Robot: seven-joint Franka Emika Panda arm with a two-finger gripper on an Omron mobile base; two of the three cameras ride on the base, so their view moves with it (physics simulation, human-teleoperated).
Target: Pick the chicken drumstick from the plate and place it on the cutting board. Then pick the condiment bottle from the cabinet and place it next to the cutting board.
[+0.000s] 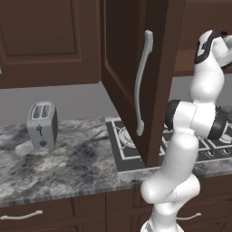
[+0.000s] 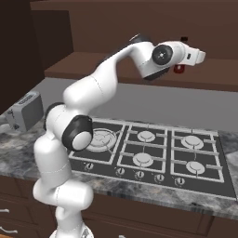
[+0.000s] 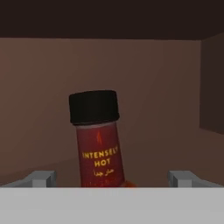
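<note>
Nearest the hand camera stands the condiment bottle point(image 3: 97, 144), its black cap up and its red label facing the lens, leaning slightly, between the two fingertips point(image 3: 41, 178) of the pincer point(image 3: 111, 179), which is spread wide with a fingertip well out on either side and neither touching the glass. Behind it lies the plain brown inside of the cabinet point(image 3: 166, 87), with the bottle resting on its shelf. From the left base view the cabinet door point(image 1: 131, 77) hangs wide open over the worktop point(image 1: 68, 158), its long curved silver handle point(image 1: 142, 81) facing the camera. From the right base view the white arm point(image 2: 88, 93) reaches up and across to the shelf point(image 2: 116, 69), where a bit of red of the bottle point(image 2: 179, 69) shows just beside the hand. Below sits the black stove point(image 2: 153, 151) with its five burners, set into the grey marbled worktop. A silver toaster point(image 1: 42, 123) stands on the worktop well to the left of the stove.
</note>
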